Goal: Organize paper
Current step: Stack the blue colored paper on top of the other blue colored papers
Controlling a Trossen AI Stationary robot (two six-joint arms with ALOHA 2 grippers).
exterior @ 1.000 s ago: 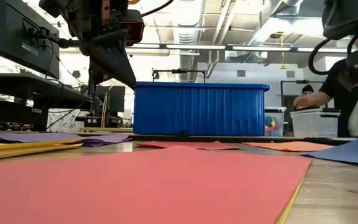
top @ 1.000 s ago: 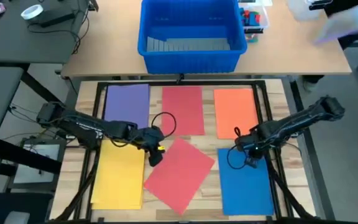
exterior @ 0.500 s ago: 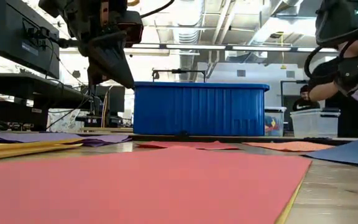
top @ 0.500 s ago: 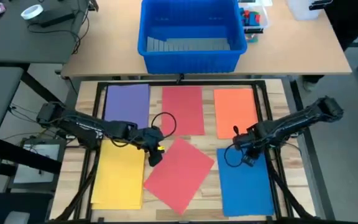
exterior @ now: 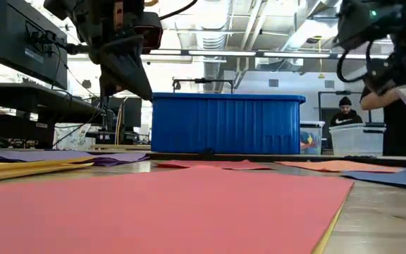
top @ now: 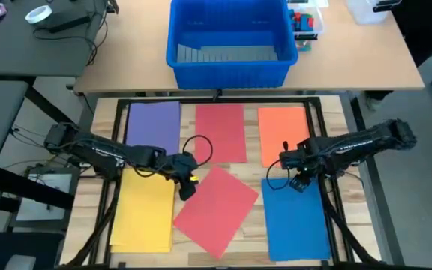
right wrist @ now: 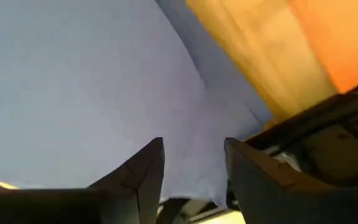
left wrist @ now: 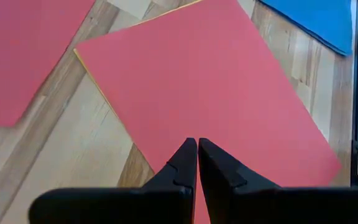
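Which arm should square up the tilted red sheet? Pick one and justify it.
Left, probably. The left gripper hangs right at the tilted red sheet's edge, fingers shut. The right gripper is open over the blue sheet, farther away.

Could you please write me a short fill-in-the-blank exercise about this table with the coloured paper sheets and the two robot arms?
1. The sheet lying askew among the straight ones is ____.
2. The purple sheet lies directly behind the ____ sheet.
3. The fingers of the left gripper are ____.
4. The right gripper is at the far edge of the ____ sheet.

Missing words: red; yellow; shut; blue
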